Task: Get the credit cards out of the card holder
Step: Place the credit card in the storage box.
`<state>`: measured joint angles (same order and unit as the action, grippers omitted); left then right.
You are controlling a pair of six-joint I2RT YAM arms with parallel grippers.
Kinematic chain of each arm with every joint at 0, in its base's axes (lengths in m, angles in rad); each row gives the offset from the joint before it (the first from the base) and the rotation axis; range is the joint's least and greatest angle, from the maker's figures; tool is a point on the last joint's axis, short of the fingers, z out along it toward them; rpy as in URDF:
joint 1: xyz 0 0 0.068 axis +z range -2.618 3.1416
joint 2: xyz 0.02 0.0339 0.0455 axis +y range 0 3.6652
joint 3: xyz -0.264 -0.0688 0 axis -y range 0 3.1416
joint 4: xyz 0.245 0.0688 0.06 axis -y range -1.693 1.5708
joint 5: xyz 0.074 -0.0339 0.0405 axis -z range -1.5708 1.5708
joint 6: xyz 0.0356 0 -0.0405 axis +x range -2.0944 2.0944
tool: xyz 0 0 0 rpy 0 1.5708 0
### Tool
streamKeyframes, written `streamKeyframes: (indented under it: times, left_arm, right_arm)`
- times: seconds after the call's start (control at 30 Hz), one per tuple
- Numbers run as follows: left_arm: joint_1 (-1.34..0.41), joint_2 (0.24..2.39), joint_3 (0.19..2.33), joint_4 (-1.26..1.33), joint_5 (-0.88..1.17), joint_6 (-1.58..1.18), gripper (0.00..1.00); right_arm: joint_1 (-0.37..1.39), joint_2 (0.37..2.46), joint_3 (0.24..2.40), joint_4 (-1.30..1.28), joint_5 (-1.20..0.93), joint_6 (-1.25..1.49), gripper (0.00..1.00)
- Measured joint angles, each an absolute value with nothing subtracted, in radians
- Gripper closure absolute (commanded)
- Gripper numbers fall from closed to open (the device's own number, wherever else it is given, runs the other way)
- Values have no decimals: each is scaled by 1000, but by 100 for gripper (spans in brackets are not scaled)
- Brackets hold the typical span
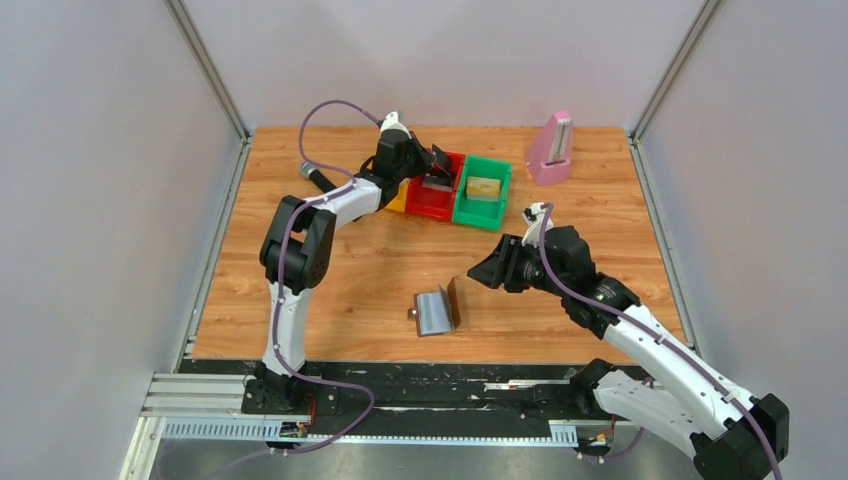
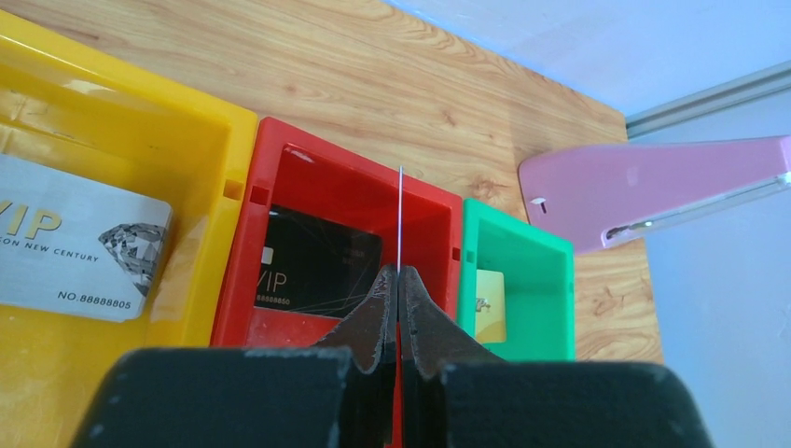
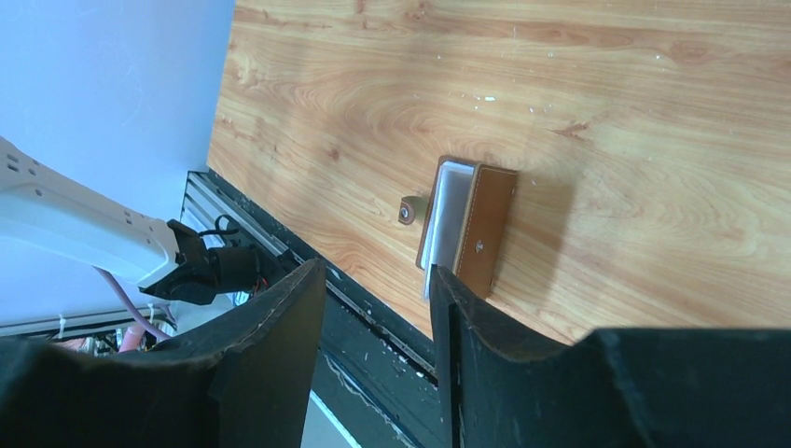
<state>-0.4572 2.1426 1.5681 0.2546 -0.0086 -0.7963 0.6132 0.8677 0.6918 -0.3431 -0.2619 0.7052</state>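
I'm clenching left gripper on card, edge-on above red bin, aiming for centred drop; right gripper hanging parted, empty, facing card holder.

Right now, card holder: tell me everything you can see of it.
The card holder is a bifold case, brown and leather-like outside with a snap stud, silvery light-blue inside. It sits half open near the front edge of the table, silvery panel facing up, brown flap raised on the side toward the right arm. A small snap tab juts from the opposite side. No card shows in it. Only the table touches it.
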Motion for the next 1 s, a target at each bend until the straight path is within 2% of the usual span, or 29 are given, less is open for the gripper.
streamKeyframes:
  times: [0.37, 0.67, 0.83, 1.0]
  left_arm:
    - [-457, 2222, 1592, 253, -1, -796, 100]
    - [-456, 2260, 1650, 246, 17, -773, 84]
    - [-456, 2278, 1676, 234, 30, -759, 70]
    - [-456, 2296, 1700, 196, 37, -751, 64]
  right_arm:
    - [613, 864, 703, -347, -243, 704, 53]
    - [613, 881, 719, -348, -234, 697, 52]
    - [613, 894, 733, -349, -231, 686, 52]
    - [613, 898, 740, -349, -227, 681, 52]
